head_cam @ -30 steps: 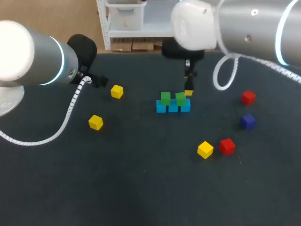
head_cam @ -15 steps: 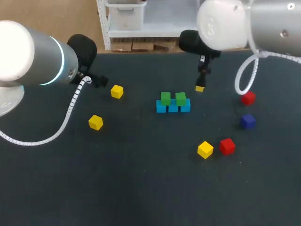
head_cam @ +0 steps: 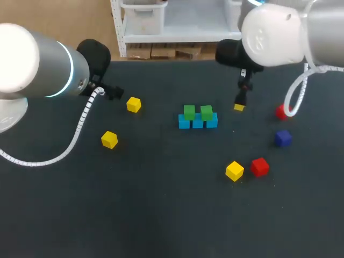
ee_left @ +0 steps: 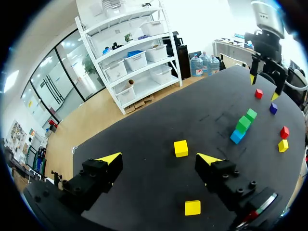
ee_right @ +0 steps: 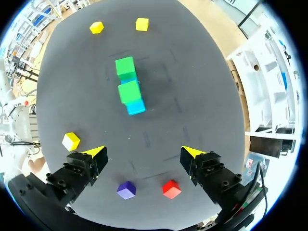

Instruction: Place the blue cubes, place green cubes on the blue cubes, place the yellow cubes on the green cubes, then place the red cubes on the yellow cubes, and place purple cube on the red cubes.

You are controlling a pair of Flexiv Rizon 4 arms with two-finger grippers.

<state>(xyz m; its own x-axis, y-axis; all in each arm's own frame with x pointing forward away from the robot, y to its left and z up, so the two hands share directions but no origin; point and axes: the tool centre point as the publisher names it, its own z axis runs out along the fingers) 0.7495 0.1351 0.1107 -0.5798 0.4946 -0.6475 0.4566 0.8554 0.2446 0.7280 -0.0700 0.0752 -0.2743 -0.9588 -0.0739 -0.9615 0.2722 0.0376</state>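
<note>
Right gripper (ee_right: pixel 143 153) is spread wide and empty, seen upper right of centre in the head view, near the blue cubes (head_cam: pixel 198 123), on which two green cubes (head_cam: pixel 189 112) are set at mid-frame. Left gripper (ee_left: pixel 159 158) is likewise held wide, empty, at upper left beside a yellow cube (head_cam: pixel 134 104). The purple cube (head_cam: pixel 283 138) is seen at right.

Dark, matte table (head_cam: pixel 161 215) under even bright light, faint marks near its middle.
</note>
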